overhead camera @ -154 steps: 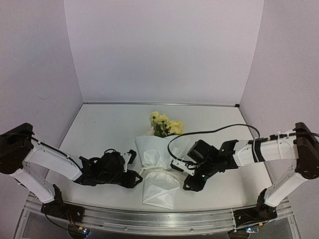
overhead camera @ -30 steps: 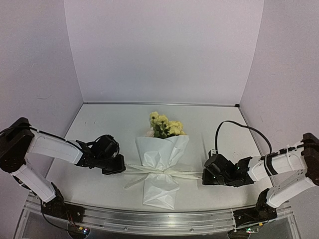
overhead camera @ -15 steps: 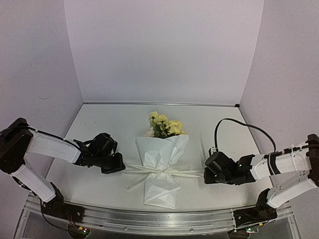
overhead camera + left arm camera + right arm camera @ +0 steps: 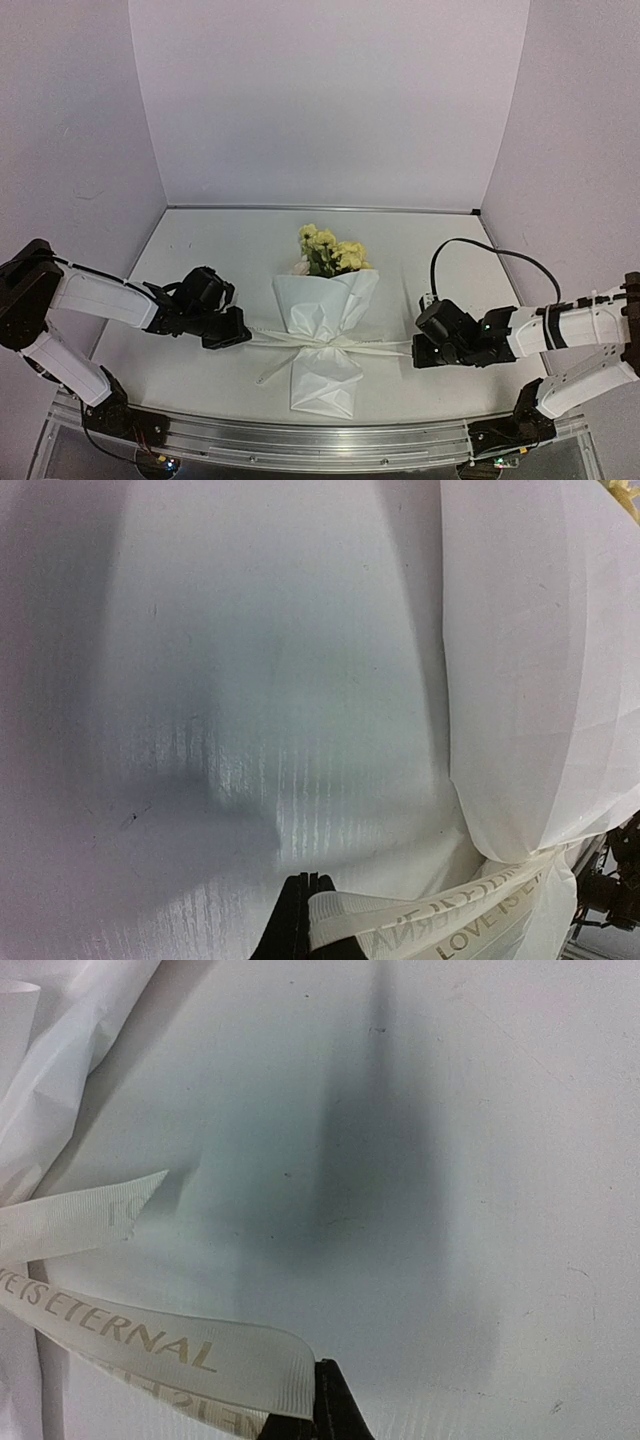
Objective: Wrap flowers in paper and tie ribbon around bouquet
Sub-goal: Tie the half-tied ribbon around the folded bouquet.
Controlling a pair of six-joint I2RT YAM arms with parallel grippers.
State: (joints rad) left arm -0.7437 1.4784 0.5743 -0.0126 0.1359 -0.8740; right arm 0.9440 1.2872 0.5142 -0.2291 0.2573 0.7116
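— Where the bouquet (image 4: pixel 322 380) lies on the table (image 4: pixel 200 250), how is it set?
— It lies flat near the middle, between the two arms. The flowers (image 4: pixel 330 250) point toward the far wall. The paper (image 4: pixel 325 300) wraps the stems in a cone that is pinched at the waist and flares again toward the near edge.
— And the ribbon (image 4: pixel 375 348)?
— It goes round that pinched waist, gathered in what looks like a knot, and one tail runs out to each side. A loose end trails from the knot toward the near left.
— What holds the tails?
— The left gripper (image 4: pixel 238 338) sits low, just left of the paper, with its jaws closed on the left tail. Its wrist camera shows the dark tips pinching the lettered strip. The right gripper (image 4: pixel 416 352) sits low on the right, farther from the paper, and is clamped on the right tail. Its wrist camera shows the printed strip running into the closed tips.
— Are the tails slack?
— Both look fairly straight from waist to gripper. In the right wrist view a second, short end lies on the table beside the held strip.
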